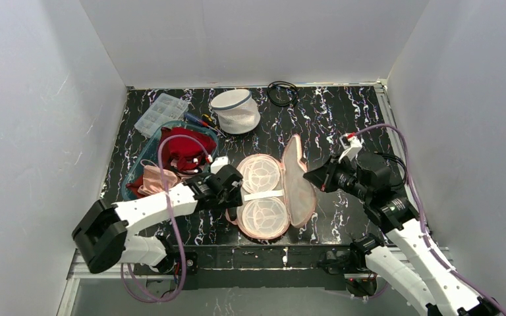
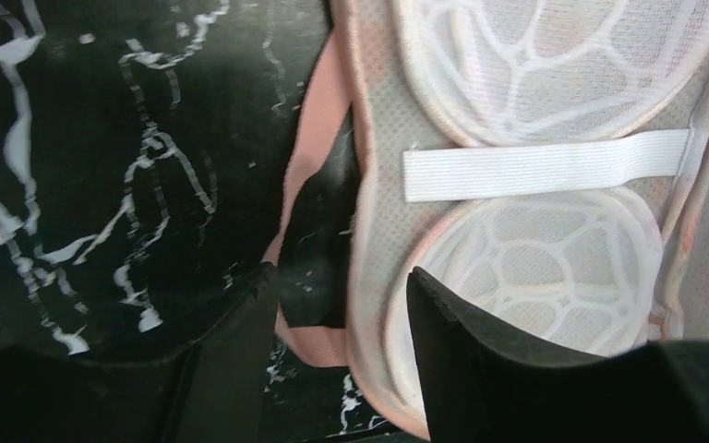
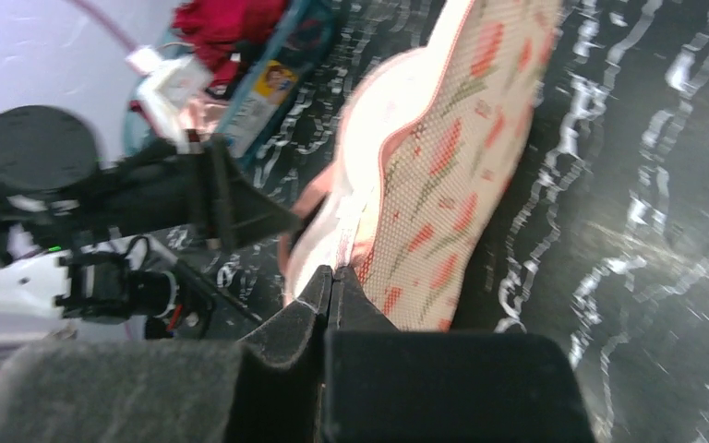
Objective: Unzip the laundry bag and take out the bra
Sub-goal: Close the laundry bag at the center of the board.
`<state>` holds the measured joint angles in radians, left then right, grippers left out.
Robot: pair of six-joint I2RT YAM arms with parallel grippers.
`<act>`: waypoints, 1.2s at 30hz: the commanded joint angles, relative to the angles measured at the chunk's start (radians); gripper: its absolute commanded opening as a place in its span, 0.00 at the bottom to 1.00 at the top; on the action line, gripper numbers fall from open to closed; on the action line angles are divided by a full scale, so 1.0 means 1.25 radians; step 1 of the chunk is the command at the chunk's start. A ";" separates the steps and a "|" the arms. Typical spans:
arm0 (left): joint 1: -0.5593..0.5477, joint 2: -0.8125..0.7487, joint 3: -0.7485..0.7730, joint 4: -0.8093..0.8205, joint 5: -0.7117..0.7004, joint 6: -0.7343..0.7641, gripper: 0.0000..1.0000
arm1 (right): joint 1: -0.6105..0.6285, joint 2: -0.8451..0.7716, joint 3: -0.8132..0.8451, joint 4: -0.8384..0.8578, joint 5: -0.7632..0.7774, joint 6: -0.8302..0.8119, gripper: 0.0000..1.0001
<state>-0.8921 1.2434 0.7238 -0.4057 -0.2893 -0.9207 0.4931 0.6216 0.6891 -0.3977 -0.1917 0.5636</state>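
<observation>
Left gripper (image 2: 342,281) stands with its jaws apart, straddling the near-left rim of the pink mesh clamshell laundry bag (image 1: 263,197): one finger (image 2: 231,360) is over the black white-veined marble table (image 1: 342,125) and the other finger (image 2: 480,351) is over the bag's pale lining, with the pink edge binding between them and not pinched. Right gripper (image 3: 332,275) has its fingers pressed together on the zipper seam at the edge of the tulip-printed mesh lid (image 1: 296,181), which stands tilted up on its side along the right of the bag. The bag lies unzipped and spread open at the near middle of the table, between the two arms. Its base shows two round white lattice domes (image 1: 261,172), one behind the other, with a flat white elastic strap (image 2: 545,166) running across between them. Whether a bra lies under the domes cannot be told. A small white mesh drum-shaped laundry bag with blue-grey trim (image 1: 235,110) stands at the back of the table, well apart from both grippers. To the left a teal plastic bin (image 1: 146,158) holds a red garment (image 1: 184,150) and a pink one, and a clear compartment box (image 1: 161,113) sits behind it
</observation>
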 commanded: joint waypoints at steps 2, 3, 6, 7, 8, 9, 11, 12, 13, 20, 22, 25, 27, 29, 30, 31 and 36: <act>0.002 0.091 0.068 0.059 0.082 0.018 0.50 | 0.004 0.045 -0.032 0.230 -0.177 0.064 0.01; 0.003 0.099 0.074 0.058 0.084 0.019 0.49 | 0.004 0.055 -0.032 0.247 -0.186 0.067 0.01; 0.003 0.078 0.068 0.052 0.069 0.013 0.49 | 0.005 0.092 -0.027 0.273 -0.213 0.065 0.01; 0.003 0.059 0.058 0.054 0.062 0.011 0.49 | 0.007 0.102 -0.027 0.279 -0.217 0.061 0.01; 0.002 0.035 0.046 0.054 0.055 0.009 0.50 | 0.009 0.112 -0.025 0.284 -0.218 0.060 0.01; 0.002 0.000 0.031 0.053 0.049 0.007 0.51 | 0.012 0.120 -0.028 0.293 -0.221 0.057 0.01; 0.002 -0.049 0.012 0.045 0.036 0.006 0.55 | 0.021 0.138 -0.032 0.331 -0.230 0.061 0.01; 0.002 -0.071 0.004 0.038 0.030 0.005 0.56 | 0.028 0.149 -0.033 0.348 -0.232 0.064 0.01; 0.002 -0.091 -0.001 0.028 0.024 0.003 0.57 | 0.041 0.162 -0.034 0.361 -0.233 0.066 0.01; 0.004 -0.201 -0.030 -0.036 0.012 -0.019 0.62 | 0.253 0.278 0.044 0.325 -0.060 -0.030 0.01; 0.004 -0.229 -0.028 -0.057 0.005 -0.024 0.63 | 0.276 0.311 0.053 0.327 -0.026 -0.032 0.01; 0.004 -0.283 -0.039 -0.079 -0.009 -0.029 0.65 | 0.297 0.362 0.050 0.367 -0.003 -0.018 0.01; 0.004 -0.321 -0.047 -0.090 -0.022 -0.033 0.68 | 0.328 0.406 0.059 0.393 0.019 -0.014 0.01; 0.003 -0.351 -0.051 -0.104 -0.029 -0.036 0.69 | 0.363 0.455 0.074 0.399 0.047 -0.019 0.01; 0.003 -0.358 -0.052 -0.112 -0.029 -0.037 0.70 | 0.368 0.478 0.079 0.402 0.049 -0.020 0.01; 0.004 -0.364 -0.053 -0.119 -0.027 -0.038 0.70 | 0.377 0.500 0.082 0.408 0.049 -0.021 0.01; 0.004 -0.388 -0.066 -0.137 -0.025 -0.045 0.70 | 0.409 0.560 0.093 0.407 0.052 -0.033 0.01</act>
<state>-0.8921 0.7803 0.6643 -0.5190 -0.2886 -0.9665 0.9798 1.2987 0.7540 0.0582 -0.1574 0.5529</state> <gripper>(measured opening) 0.697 0.032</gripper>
